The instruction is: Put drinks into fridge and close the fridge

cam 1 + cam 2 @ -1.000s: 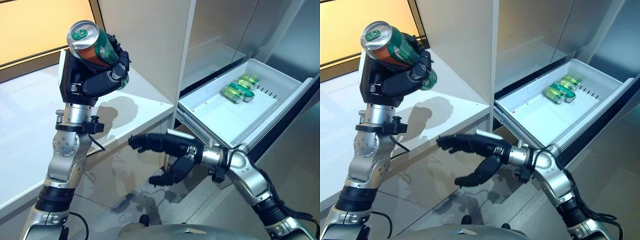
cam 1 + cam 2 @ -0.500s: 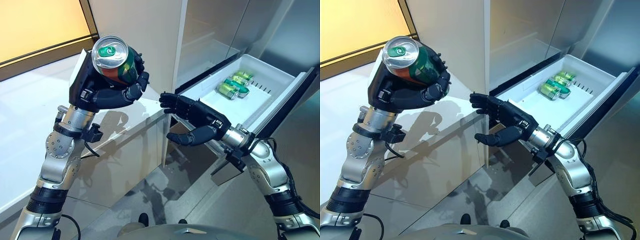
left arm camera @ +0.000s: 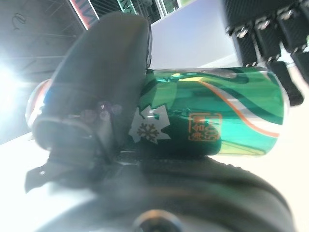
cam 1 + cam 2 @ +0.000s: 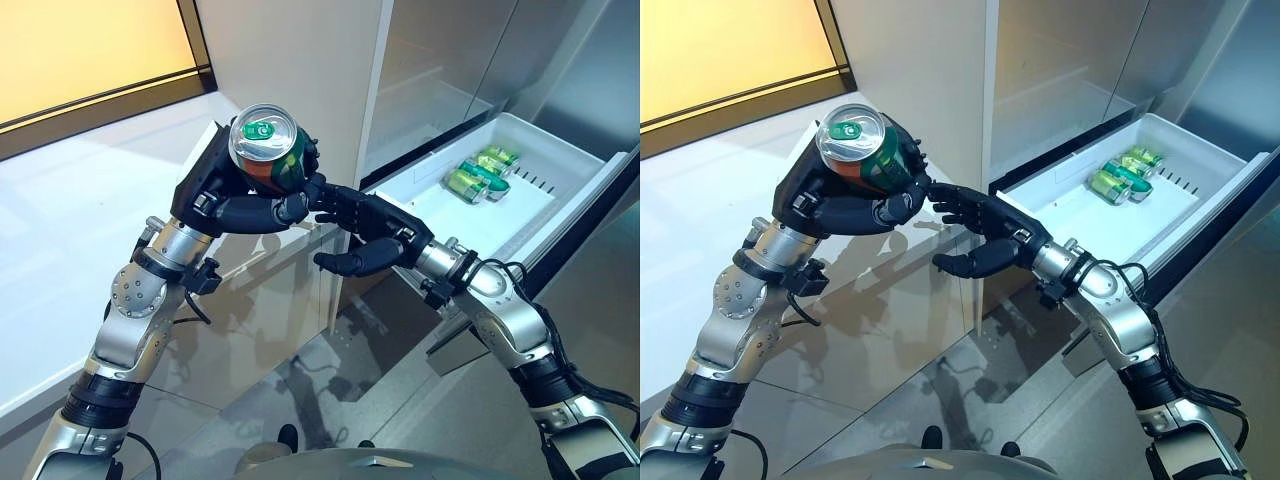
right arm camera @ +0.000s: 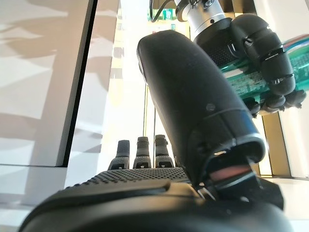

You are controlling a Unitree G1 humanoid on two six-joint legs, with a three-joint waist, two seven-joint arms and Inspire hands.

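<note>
My left hand (image 4: pixel 225 195) is shut on a green can (image 4: pixel 268 150) with an orange stripe, held up in front of the white counter's corner; the can also shows in the left wrist view (image 3: pixel 217 121). My right hand (image 4: pixel 370 230) is open, its fingertips at the can's far side by my left hand's fingers. The right wrist view shows the can (image 5: pixel 251 77) past my right thumb (image 5: pixel 193 101). The fridge's white drawer (image 4: pixel 430 225) stands pulled out at the right, with green cans (image 4: pixel 478 175) lying at its back.
A white counter (image 4: pixel 90 230) runs along the left, with an orange-lit window (image 4: pixel 80 45) behind it. A white cabinet wall (image 4: pixel 300 60) stands beside the fridge's steel interior (image 4: pixel 450 50). Glossy grey floor (image 4: pixel 340 400) lies below.
My left hand has brought the can down and to the right. My right hand has risen and reached forward until its fingertips are by my left hand's fingers.
</note>
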